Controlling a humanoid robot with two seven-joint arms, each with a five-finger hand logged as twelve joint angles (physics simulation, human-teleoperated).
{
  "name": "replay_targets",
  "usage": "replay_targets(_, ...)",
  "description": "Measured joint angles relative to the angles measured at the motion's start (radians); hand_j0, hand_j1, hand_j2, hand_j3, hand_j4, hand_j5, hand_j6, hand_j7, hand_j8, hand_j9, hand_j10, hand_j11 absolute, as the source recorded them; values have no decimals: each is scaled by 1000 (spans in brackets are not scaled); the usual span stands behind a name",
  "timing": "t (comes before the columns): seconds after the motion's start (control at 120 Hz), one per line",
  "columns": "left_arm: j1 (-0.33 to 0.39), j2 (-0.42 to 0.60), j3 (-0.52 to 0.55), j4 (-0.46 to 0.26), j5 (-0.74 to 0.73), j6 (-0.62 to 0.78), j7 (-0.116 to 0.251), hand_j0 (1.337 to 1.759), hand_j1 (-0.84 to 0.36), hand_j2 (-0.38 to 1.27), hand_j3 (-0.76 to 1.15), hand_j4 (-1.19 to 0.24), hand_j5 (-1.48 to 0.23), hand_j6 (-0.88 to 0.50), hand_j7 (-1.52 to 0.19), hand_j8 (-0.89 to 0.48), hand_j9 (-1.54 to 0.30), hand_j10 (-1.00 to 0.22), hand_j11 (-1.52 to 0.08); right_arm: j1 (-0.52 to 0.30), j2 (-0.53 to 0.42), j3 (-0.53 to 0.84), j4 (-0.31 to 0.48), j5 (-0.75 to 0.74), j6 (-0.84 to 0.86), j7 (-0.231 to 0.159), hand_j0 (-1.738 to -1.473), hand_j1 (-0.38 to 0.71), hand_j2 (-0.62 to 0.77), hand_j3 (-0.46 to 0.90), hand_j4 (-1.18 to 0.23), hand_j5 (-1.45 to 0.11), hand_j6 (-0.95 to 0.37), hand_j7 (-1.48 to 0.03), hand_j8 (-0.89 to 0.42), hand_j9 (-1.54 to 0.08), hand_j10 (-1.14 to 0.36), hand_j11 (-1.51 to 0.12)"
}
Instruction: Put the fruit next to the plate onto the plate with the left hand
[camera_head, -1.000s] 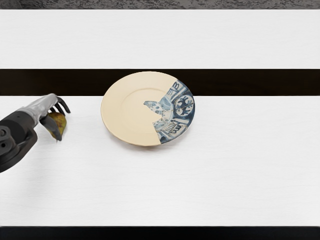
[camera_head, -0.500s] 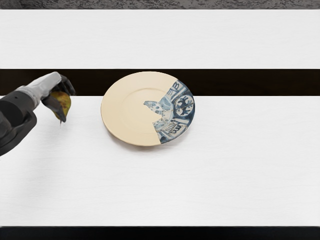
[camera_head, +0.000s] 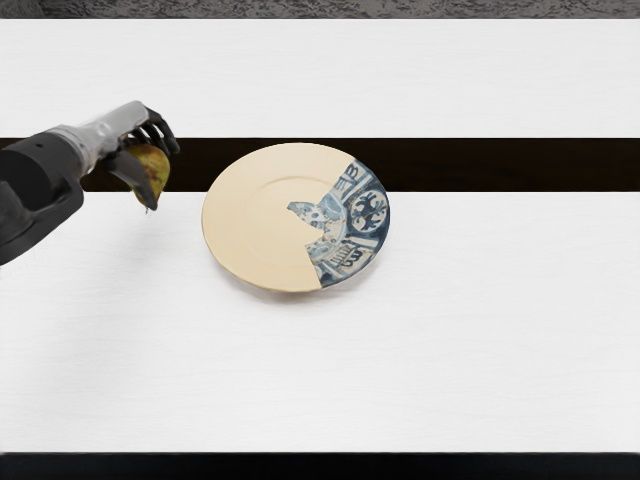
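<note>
We log: plate (camera_head: 255, 225) on white table (camera_head: 460, 340); yellow-green fruit (camera_head: 151, 166) apart, left of plate; left hand (camera_head: 140, 148) clenched around fruit, arm from left edge.

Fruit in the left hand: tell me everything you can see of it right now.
The fruit is small, rounded, yellow-green with a brownish blush; its kind is hard to tell. The left hand grasps it: dark fingers wrap over its top and side, hiding part. It appears lifted off the white table, near the table's far edge against the dark gap, left of the plate and apart from it. Only the hand touches it.
</note>
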Motion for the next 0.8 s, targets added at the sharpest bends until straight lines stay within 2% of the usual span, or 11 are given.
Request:
replay_targets(0.233, -25, -11, -51, -7, -87, -94, 0, 1656, -248, 707, 0, -657, -865, -524, -864, -474, -861, -587, -862, 0, 0, 0, 0, 0, 0, 1, -1658, -349, 0, 0, 0, 0, 0, 0, 0, 0, 0, 0)
replay_targets(0.458, -50, -69, -105, -6, -138, -160, 0, 1655, -257, 718, 0, -673, -910, -500, -907, -446, -901, -565, -897, 0, 0, 0, 0, 0, 0, 1, -1658, -349, 0, 0, 0, 0, 0, 0, 0, 0, 0, 0)
replay_targets(0.8, -93, -178, -117, 5, -207, -187, 0, 1654, -254, 711, 0, -686, -942, -489, -937, -438, -929, -556, -923, 0, 0, 0, 0, -1, 0, 4, -1658, -349, 0, 0, 0, 0, 0, 0, 0, 0, 0, 0)
